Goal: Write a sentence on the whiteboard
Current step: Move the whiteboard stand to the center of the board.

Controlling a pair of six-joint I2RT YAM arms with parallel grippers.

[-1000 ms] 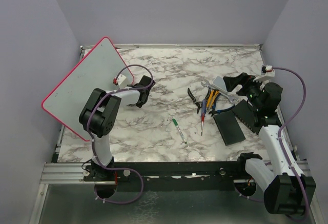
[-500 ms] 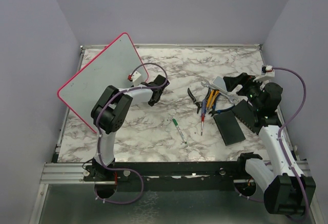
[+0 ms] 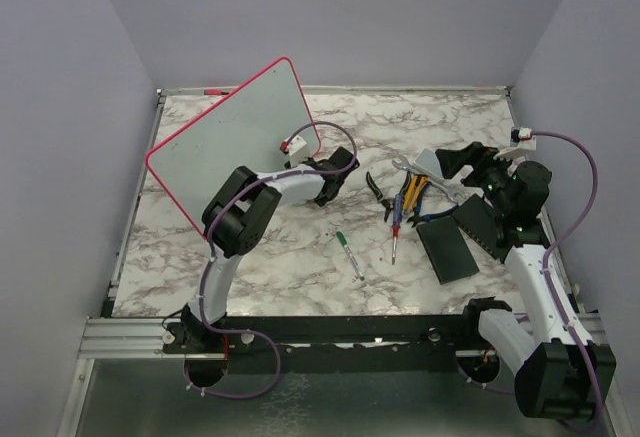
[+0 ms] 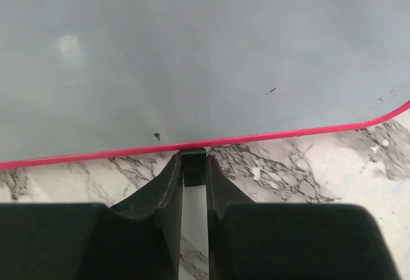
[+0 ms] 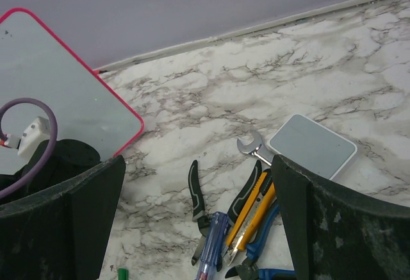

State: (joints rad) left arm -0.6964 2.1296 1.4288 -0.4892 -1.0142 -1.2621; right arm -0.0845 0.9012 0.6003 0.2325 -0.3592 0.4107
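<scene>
L: my left gripper (image 4: pixel 193 164) clamps the whiteboard (image 3: pixel 235 142) rim, holding it tilted | R: my right gripper (image 5: pixel 198 190) gapes wide near tools (image 3: pixel 405 197)

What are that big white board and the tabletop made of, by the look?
The whiteboard: smooth, faintly glossy white sheet, probably coated plastic or melamine, as it reflects a soft light spot; its red-pink rim looks plastic. The table: grey-veined marble pattern, flat and dull, perhaps printed laminate rather than stone; unclear.
</scene>
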